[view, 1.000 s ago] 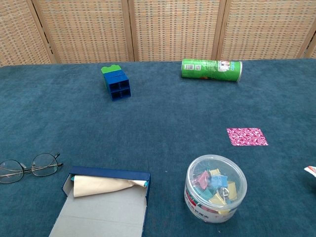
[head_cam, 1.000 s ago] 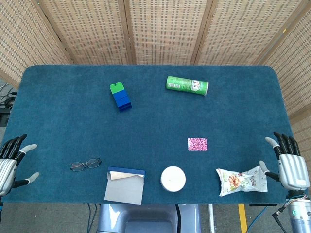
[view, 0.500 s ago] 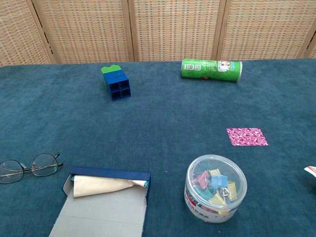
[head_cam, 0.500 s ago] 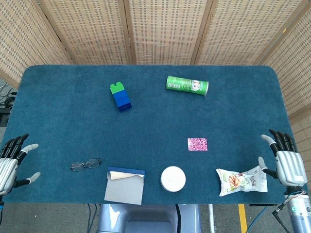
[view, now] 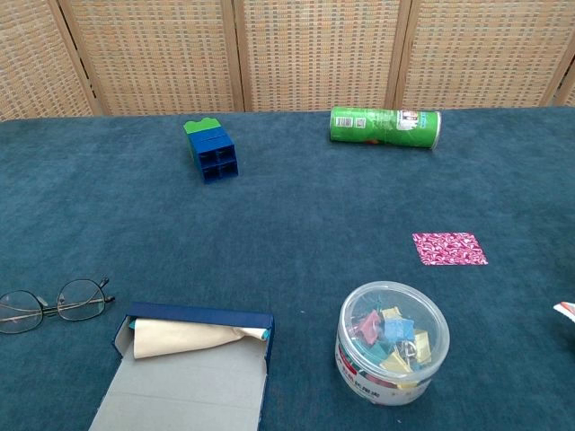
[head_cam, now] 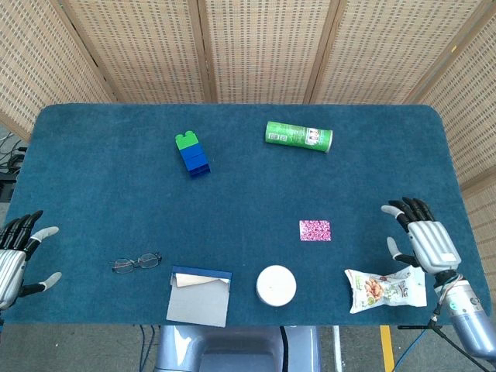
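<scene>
1. Head view, looking down on a blue felt table (head_cam: 93, 155) with wicker screens (head_cam: 256, 46) behind. Right hand (head_cam: 422, 240) over the near right part of the table, fingers spread, holding nothing, just above and beside a snack packet (head_cam: 385, 288) lying flat at the front edge. Can't tell whether thumb and packet touch. Left hand (head_cam: 15, 260) at the left front edge, fingers apart too, nothing in it; nearest thing a pair of glasses (head_cam: 136, 262), a bit to its right and clear of it.
2. Same view, the rest: along the front edge, an open blue box (head_cam: 200, 296) with pale cloth inside, then a round tub (head_cam: 276, 284) with a clear lid, between box and packet. Small pink patterned square (head_cam: 315, 230) further in, near the right hand but apart. Far side: blue-and-green toy brick stack (head_cam: 191, 154) and a green can (head_cam: 299, 136) lying on its side. Nothing between right hand and packet.
3. Chest view: no hands showing. Only a sliver of the snack packet (view: 566, 311) at the right border. Tub (view: 392, 344) clear-walled, full of coloured binder clips, red label too small to read. Green can (view: 384, 127) with printed label, writing not legible. Glasses (view: 52, 301), open box (view: 190, 362), pink square (view: 449, 249), brick stack (view: 211, 150) all well apart from each other.
</scene>
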`<state>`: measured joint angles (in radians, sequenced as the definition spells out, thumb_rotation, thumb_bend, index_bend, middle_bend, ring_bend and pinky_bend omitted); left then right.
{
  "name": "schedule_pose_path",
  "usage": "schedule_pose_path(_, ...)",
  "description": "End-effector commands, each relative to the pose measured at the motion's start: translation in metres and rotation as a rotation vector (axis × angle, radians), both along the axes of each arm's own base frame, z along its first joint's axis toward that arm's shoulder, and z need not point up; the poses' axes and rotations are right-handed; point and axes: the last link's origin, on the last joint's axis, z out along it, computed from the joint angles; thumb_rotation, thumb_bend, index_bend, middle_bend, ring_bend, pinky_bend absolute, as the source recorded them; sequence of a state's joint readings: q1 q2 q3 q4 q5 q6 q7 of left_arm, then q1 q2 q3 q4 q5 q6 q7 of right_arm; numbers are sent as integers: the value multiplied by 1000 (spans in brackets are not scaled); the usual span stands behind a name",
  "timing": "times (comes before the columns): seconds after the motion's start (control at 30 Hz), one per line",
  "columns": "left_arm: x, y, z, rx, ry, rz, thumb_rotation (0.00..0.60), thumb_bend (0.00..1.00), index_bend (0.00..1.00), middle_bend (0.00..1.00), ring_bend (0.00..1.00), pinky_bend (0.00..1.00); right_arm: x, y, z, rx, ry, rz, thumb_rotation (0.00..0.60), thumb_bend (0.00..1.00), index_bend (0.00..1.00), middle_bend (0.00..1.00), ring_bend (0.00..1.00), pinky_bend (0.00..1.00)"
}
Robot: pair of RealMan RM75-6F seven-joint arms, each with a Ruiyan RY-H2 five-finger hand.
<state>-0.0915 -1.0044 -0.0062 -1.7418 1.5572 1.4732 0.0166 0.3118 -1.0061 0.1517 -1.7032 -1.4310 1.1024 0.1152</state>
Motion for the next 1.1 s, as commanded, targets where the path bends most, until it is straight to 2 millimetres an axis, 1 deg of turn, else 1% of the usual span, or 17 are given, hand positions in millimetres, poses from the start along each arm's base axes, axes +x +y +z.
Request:
schedule_pose_path(0.03, 2, 2, 3, 2, 1, -5, 600, 179, 224, 33, 0, 36, 14, -21, -7, 101, -10, 26, 600, 569, 190, 155, 0, 0)
schedule_pose_path(0.17, 6, 6, 7, 9, 7, -12, 600, 179, 224, 33, 0, 36, 24, -35, -23, 182, 0, 53, 600, 569, 206, 162, 0, 0)
schedule_pose_path(0.3, 7, 7, 7, 3, 9, -11, 600, 179, 224, 33, 0, 36, 31, -44, -35, 237, 9, 70, 600, 569, 226, 170, 0, 0)
schedule_pose_path(0.5, 6, 9, 6, -9, 14, -5, 600, 179, 224, 33, 0, 36, 38, -56, -58, 327, 55, 95, 600, 569, 228, 171, 0, 0)
schedule_pose_path(0.77, 8, 12, 6, -11, 14, -8, 600, 179, 224, 33, 0, 36, 41, -65, -84, 392, 129, 128, 600, 569, 245, 171, 0, 0)
schedule_pose_path(1.1, 7, 12, 7, -8, 18, 0, 600, 179, 224, 33, 0, 36, 42, -71, -107, 440, 181, 145, 600, 569, 248, 171, 0, 0)
